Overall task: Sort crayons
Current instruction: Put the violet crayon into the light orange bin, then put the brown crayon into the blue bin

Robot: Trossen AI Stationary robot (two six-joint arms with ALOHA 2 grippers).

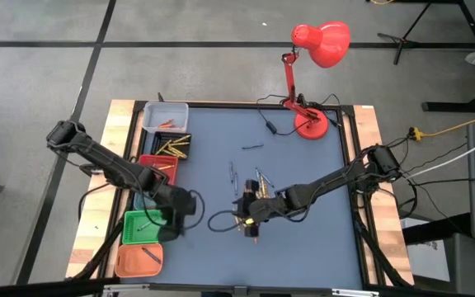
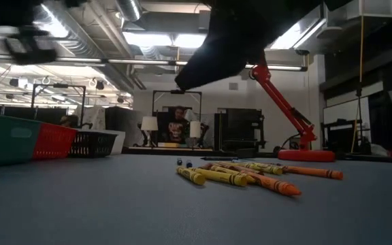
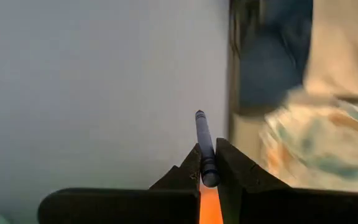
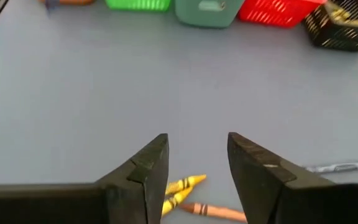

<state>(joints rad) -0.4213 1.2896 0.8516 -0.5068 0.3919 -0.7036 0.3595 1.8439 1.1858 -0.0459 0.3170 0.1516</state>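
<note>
Bins: a column of small bins sits at the mat's left edge, and my left gripper [image 1: 174, 216] hangs just inboard of the green bin [image 1: 143, 228]; the orange bin [image 1: 138, 261] is the next one toward me, while the red bin [image 1: 157, 168], the dark bin of yellow crayons [image 1: 174, 148] and the white bin [image 1: 165, 116] lie beyond it.

Left gripper: clenched on a blue crayon [image 3: 204, 148], which sticks out forward past the fingertips.

Step in hand: I judge this a carry-to-bin, with the blue crayon not yet dropped.

Next move, left: I cannot tell which bin takes blue, though a teal bin [image 4: 207, 11] shows between the green and the red in the right wrist view. I need the tip over the correct bin's mouth before letting go.

Loose crayons: a small heap [image 2: 240, 175] lies mid-mat, directly below my right gripper [image 1: 250, 216], in yellow and orange; two yellow crayons [image 4: 180, 190] and an orange-brown crayon [image 4: 211, 211] show just under the fingers.

Right gripper: fingers spread apart, holding nothing, hovering above the heap.

Next move, right: descend and straddle one crayon only; the sticks lie touching, so I expect a double pick is the risk.

Strays: a few dark crayons [image 1: 233, 173] lie beyond the right gripper.
</note>
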